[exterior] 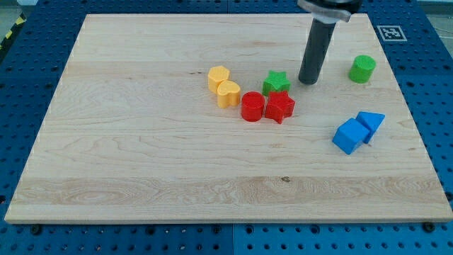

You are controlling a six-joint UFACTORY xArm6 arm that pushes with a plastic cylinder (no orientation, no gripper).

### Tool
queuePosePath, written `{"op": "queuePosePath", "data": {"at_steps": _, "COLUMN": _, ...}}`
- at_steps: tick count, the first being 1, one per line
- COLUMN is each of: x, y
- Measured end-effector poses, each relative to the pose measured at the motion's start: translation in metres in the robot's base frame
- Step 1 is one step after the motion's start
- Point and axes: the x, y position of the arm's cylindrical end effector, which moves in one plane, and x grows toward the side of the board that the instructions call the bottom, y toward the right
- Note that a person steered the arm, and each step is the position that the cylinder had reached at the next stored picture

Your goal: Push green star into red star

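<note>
My tip [307, 81] sits just right of the green plastic star [276, 81], which touches the red plastic star [280, 106] below it; neither star shows a long axis. No pincer here.

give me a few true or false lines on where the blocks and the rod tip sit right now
1. The green star touches the red star. True.
2. My tip is to the view's left of the green star. False: it is just to its right.
3. The red cylinder sits beside the red star, on its left. True.
4. The green cylinder lies among the yellow blocks. False: it stands alone near the view's top right.
5. The two blue blocks are at the view's right. True.
</note>
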Motion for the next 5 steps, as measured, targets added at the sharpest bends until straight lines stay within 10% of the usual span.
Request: {"op": "queuePosePath", "data": {"at_steps": 5, "x": -0.013, "y": -0.049}}
